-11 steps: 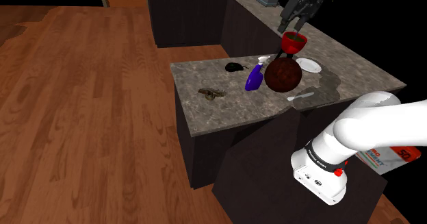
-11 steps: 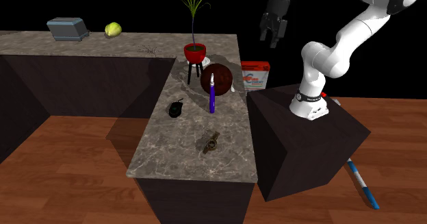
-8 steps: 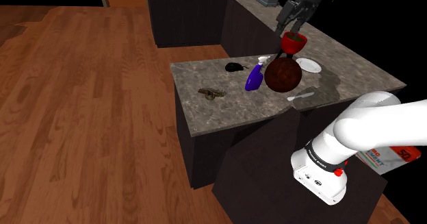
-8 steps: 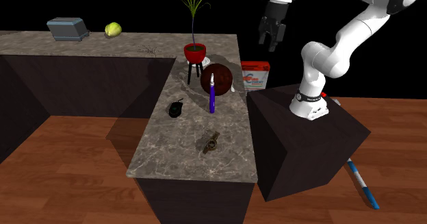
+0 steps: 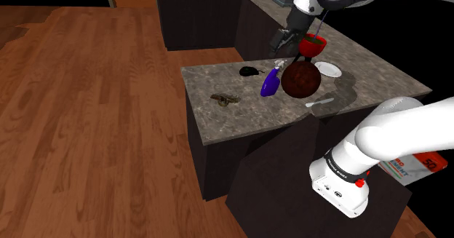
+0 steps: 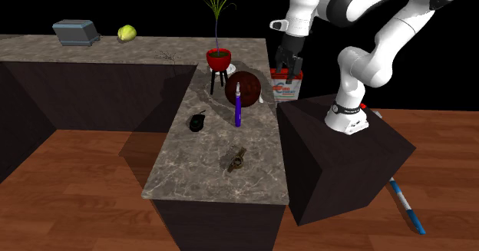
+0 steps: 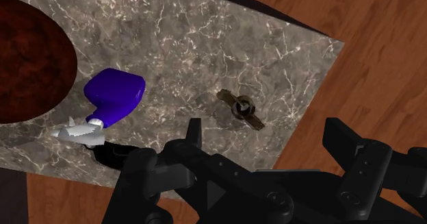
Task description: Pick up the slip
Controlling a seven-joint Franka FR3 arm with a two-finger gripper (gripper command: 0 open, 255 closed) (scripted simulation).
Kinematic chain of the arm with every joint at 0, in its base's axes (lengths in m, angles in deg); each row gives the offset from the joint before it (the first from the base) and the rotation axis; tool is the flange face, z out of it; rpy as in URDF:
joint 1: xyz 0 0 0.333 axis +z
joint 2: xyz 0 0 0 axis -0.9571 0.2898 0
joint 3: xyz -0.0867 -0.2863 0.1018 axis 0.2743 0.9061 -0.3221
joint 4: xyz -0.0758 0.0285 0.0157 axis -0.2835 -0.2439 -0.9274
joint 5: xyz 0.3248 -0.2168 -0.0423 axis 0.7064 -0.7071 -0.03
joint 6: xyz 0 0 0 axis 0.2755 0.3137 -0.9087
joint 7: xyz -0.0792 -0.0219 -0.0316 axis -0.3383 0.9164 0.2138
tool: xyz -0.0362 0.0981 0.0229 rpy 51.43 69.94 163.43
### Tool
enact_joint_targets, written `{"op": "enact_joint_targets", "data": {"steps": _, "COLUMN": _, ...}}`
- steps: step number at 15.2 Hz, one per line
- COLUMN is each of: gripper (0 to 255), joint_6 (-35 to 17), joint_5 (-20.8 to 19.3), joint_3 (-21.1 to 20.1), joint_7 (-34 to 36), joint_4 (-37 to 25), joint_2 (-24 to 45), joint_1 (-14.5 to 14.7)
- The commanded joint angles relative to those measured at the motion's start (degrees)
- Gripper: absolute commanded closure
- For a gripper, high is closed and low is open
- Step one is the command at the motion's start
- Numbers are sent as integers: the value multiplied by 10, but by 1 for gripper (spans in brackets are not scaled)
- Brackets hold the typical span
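- Shoulder view: the all-black two-finger gripper [image 5: 280, 41] hangs above the far end of the grey marble tabletop [image 5: 251, 120], beside the red plant pot [image 5: 312, 45].
- The small dark brown flat slip [image 5: 225, 98] lies flat near the edge on the shoulder view's left, with bare stone on all sides. It is well apart from the blue spray bottle [image 5: 270, 82] and the dark red-brown ball [image 5: 300, 79].
- Second exterior view: the gripper [image 6: 287, 62] is over the tabletop's [image 6: 196, 182] right edge, next to the ball [image 6: 246, 86]. The slip [image 6: 237, 159] rests towards the near end, apart from the spray bottle [image 6: 238, 107].
- Wrist view: the fingers [image 7: 193, 132] stand apart with nothing between them. The slip [image 7: 241, 109] lies beyond them on open stone, close to the tabletop [image 7: 205, 44] edge that borders the brown wooden floor [image 7: 363, 24]. The spray bottle [image 7: 115, 96] lies clear to one side.
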Motion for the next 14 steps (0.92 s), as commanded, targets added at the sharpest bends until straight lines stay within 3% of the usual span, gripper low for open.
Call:
{"op": "enact_joint_targets", "data": {"steps": 1, "gripper": 0, "joint_6": -49, "joint_5": 1, "joint_3": -4, "joint_7": -5, "joint_4": 14, "joint_2": 31, "joint_1": 3}}
{"op": "enact_joint_targets", "data": {"steps": 7, "gripper": 0, "joint_6": -186, "joint_5": 1, "joint_3": -14, "joint_7": -17, "joint_4": 31, "joint_2": 144, "joint_1": 10}}
{"op": "enact_joint_targets", "data": {"steps": 14, "gripper": 0, "joint_6": -332, "joint_5": -12, "joint_3": -26, "joint_7": -24, "joint_4": 9, "joint_2": 305, "joint_1": 13}}
